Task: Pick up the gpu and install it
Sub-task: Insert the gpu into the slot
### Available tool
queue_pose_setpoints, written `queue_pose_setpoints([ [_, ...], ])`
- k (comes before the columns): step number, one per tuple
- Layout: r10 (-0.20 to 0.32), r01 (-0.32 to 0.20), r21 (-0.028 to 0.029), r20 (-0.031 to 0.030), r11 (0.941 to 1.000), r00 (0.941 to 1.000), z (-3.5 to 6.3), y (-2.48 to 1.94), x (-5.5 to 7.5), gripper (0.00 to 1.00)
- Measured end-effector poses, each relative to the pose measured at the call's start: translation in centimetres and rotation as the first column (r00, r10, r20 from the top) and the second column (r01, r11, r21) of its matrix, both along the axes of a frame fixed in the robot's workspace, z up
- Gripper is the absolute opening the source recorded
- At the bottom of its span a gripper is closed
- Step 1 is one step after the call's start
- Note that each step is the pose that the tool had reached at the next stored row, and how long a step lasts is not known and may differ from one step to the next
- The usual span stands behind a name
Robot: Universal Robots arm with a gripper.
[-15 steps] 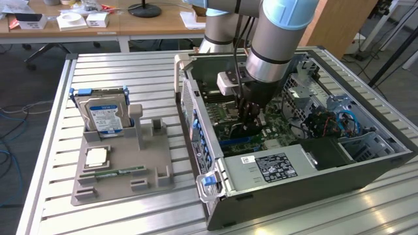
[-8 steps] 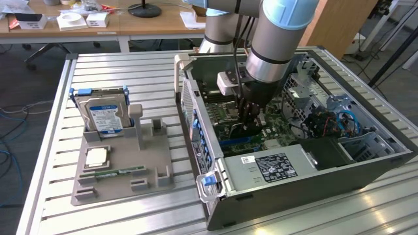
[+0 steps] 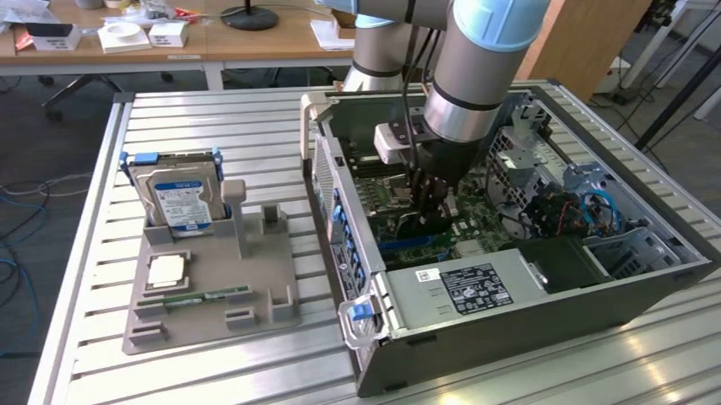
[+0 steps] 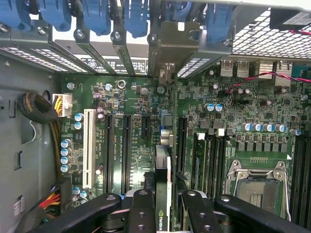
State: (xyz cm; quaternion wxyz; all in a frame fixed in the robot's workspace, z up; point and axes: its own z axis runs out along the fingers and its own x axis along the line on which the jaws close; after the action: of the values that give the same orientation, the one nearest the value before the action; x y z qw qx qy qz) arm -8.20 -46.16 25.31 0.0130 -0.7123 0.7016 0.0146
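Observation:
The gpu (image 4: 163, 167) is a thin dark card seen edge-on, standing upright over the long black slots of the green motherboard (image 4: 131, 107) inside the open computer case (image 3: 338, 194). My gripper (image 4: 167, 198) is shut on the card, its black fingers (image 4: 141, 204) clamping it from both sides. In the exterior view the gripper (image 3: 431, 207) reaches down into the middle of the case, with the dark gpu (image 3: 420, 226) below it just above the board. Whether the card's edge sits in a slot is hidden.
A grey holder tray (image 3: 265, 283) at the exterior view's left carries an upright hard drive (image 3: 181, 198), a processor chip (image 3: 167, 270) and a green RAM stick (image 3: 208, 297). Inside the case are the power supply (image 3: 479, 287), blue slot latches (image 4: 136, 17) and the processor socket (image 4: 255, 187).

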Motion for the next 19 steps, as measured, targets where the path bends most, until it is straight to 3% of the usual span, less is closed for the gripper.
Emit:
queue_pose_setpoints([
  [19,-0.004,0.004,-0.0001,-0.0001,1.0,1.0,-0.09,-0.06,0.0,0.26],
])
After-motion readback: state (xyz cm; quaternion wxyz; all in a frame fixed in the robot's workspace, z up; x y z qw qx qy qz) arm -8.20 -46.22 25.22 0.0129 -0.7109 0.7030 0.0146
